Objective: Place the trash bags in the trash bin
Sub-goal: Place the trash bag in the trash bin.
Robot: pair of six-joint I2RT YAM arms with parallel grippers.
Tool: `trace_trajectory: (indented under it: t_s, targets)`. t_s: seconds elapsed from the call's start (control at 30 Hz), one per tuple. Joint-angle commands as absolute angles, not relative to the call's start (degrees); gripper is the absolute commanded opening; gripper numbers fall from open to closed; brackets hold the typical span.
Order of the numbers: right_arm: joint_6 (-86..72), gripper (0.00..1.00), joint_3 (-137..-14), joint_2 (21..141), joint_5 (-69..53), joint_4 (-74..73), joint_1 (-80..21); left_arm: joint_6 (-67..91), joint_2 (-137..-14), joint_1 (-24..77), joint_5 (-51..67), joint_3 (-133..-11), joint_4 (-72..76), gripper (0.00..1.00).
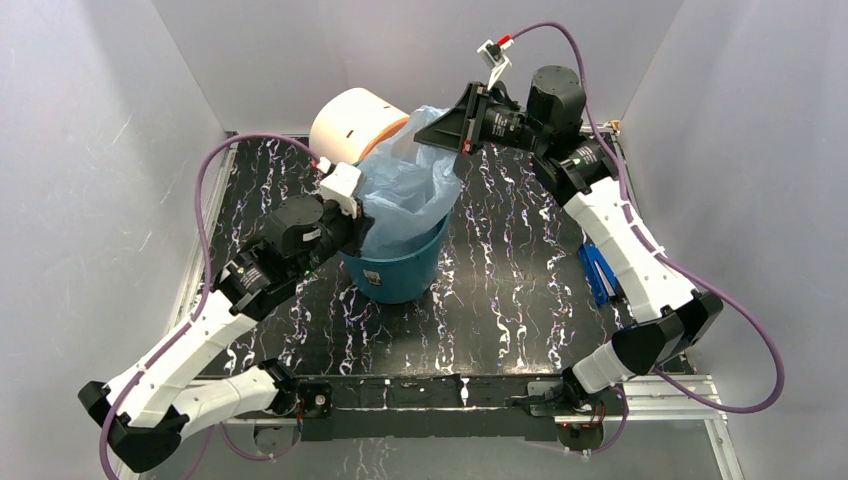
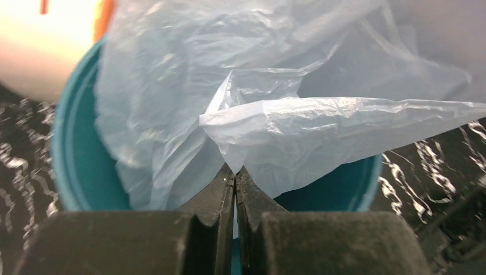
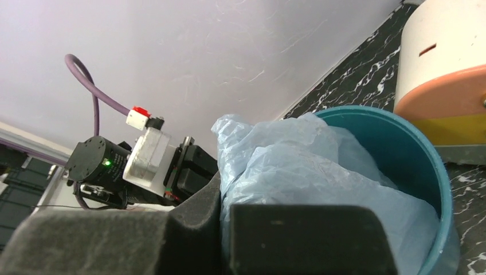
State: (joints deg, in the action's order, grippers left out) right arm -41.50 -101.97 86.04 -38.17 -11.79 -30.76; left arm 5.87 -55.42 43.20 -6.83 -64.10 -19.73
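The pale blue translucent trash bag (image 1: 405, 190) hangs partly inside the round teal trash bin (image 1: 400, 272) near the table's middle, its upper part bulging above the rim. My left gripper (image 1: 358, 215) is at the bin's left rim, shut on a bag edge (image 2: 240, 154), with the bin's inside (image 2: 80, 160) behind. My right gripper (image 1: 450, 140) is above the bin's far right side, shut on the bag's top edge (image 3: 269, 166). The bin rim (image 3: 424, 154) shows at right in the right wrist view.
A cream and orange drum-shaped box (image 1: 355, 122) lies just behind the bin and touches the bag; it also shows in the right wrist view (image 3: 447, 74). A small dark blue flat object (image 1: 597, 272) lies by the right arm. White walls enclose the black marbled table (image 1: 500, 280).
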Motion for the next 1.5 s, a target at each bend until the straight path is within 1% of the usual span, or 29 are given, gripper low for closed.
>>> trace_trajectory:
  t_s: [0.0, 0.07, 0.17, 0.2, 0.23, 0.3, 0.33, 0.5, 0.6, 0.63, 0.8, 0.9, 1.03, 1.1, 1.17, 1.23, 1.37, 1.47]
  targets:
    - [-45.05, 0.07, -100.77, 87.2, -41.3, -4.2, -30.63, 8.27, -52.26, 42.9, -21.06, -64.19, -22.49, 0.0]
    - [-45.11, 0.06, -102.03, 88.86, -42.34, -5.44, -31.05, 8.8, -52.39, 42.63, -22.8, -64.38, -23.98, 0.0]
    - [-44.43, 0.05, -102.23, 89.68, -39.87, -6.64, -31.95, 8.24, -53.18, 42.43, -25.35, -66.33, -27.33, 0.0]
    - [-44.01, 0.05, -102.39, 89.96, -39.22, -6.91, -32.38, 7.05, -53.11, 42.45, -23.81, -66.69, -27.48, 0.04]
    - [-43.48, 0.05, -102.89, 90.51, -38.71, -7.54, -32.73, 5.79, -53.2, 42.43, -21.1, -67.42, -27.96, 0.12]
    - [-42.24, 0.04, -105.05, 92.21, -37.47, -10.63, -33.47, 6.05, -53.36, 42.4, -20.82, -69.65, -30.31, 0.16]
    - [-41.51, 0.04, -106.2, 93.07, -36.28, -13.14, -33.92, 6.16, -52.74, 42.4, -21.14, -70.31, -30.84, 0.2]
    - [-37.12, 0.03, -109.11, 95.94, -29.45, -18.93, -37.11, 6.59, -49.0, 42.4, -22.67, -70.84, -31.55, 0.55]
    - [-34.25, 0.03, -112.64, 97.77, -28.15, -22.11, -39.04, 5.5, -48.02, 42.44, -25.53, -70.02, -32.85, 0.68]
    - [-33.14, 0.03, -114.19, 98.53, -27.19, -23.87, -39.84, 5.16, -47.73, 42.44, -27.09, -69.41, -33.03, 0.7]
    - [-27.57, 0.03, -122.9, 103.31, -24.94, -32.26, -43.49, 6.53, -47.77, 42.45, -31.67, -69.73, -33.88, 0.74]
    - [-24.57, 0.04, -129.31, 106.3, -25.44, -35.24, -46.0, 7.67, -50.78, 42.43, -34.88, -70.66, -35.88, 0.75]
    - [-24.34, 0.03, -136.09, 107.99, -26.24, -34.55, -48.27, 10.33, -52.09, 41.64, -37.83, -70.21, -35.65, 0.75]
    - [-24.35, 0.03, -133.91, 105.89, -28.04, -29.96, -48.82, 10.94, -51.3, 40.2, -36.84, -69.89, -33.94, 0.76]
    - [-23.37, 0.02, -127.13, 101.89, -31.96, -24.79, -48.78, 10.73, -51.22, 38.27, -33.69, -70.28, -32.63, 0.81]
    - [-21.36, 0.0, -124.22, 99.81, -34.63, -23.77, -48.86, 10.91, -51.85, 36.57, -28.62, -71.45, -32.14, 0.84]
    - [-19.67, 0.0, -124.0, 97.55, -25.04, -29.37, -47.15, 9.86, -54.36, 32.9, -15.94, -73.29, -31.92, 0.86]
    - [-22.83, 0.0, -121.15, 95.4, -19.68, -30.74, -43.71, 10.01, -57.06, 28.54, -1.72, -74.31, -31.04, 0.87]
